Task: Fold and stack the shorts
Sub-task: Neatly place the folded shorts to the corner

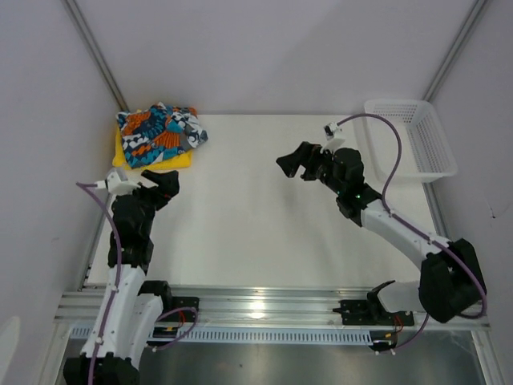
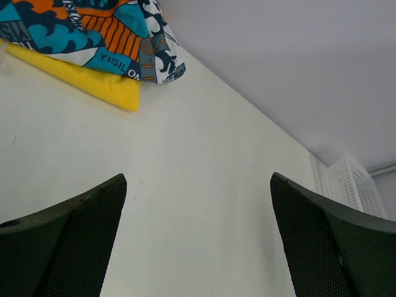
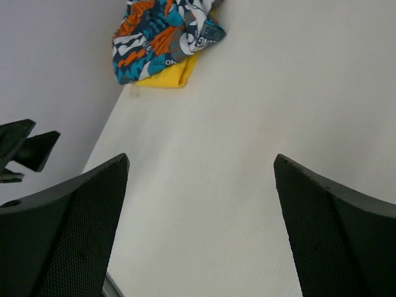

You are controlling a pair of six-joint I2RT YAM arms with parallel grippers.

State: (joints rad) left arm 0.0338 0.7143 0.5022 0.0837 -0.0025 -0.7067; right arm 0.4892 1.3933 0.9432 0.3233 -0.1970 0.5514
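1. Back-left corner of the surface (image 1: 256, 233) is where both pairs are, stacked in one pile. The yellow shorts (image 1: 178, 161) lie flat at the bottom. The printed shorts (image 1: 160, 130) sit on top, a bit bunched and lumpy, so yellow peeks out along the left and near edges.
2. Just on the near side of that pile is the left hand (image 1: 166, 181), pointing toward the back and not touching the cloth. It's released, spread wide with nothing in it. In its wrist view there's only pale surface between the two dark fingers (image 2: 68, 241), and the pile's corner shows up top left.
3. Right of centre, the right hand (image 1: 295, 167) hangs over the surface, aimed left toward the pile's side and well apart from both pairs of shorts. Same deal here: released, spread wide, gripping nothing. From its wrist view the pile is far off at the top, printed pair over yellow.
4. Over at the back-right corner there's a white mesh basket (image 1: 438, 140) by the right edge of the surface. The right arm's cable loops across in front of it in the top view.
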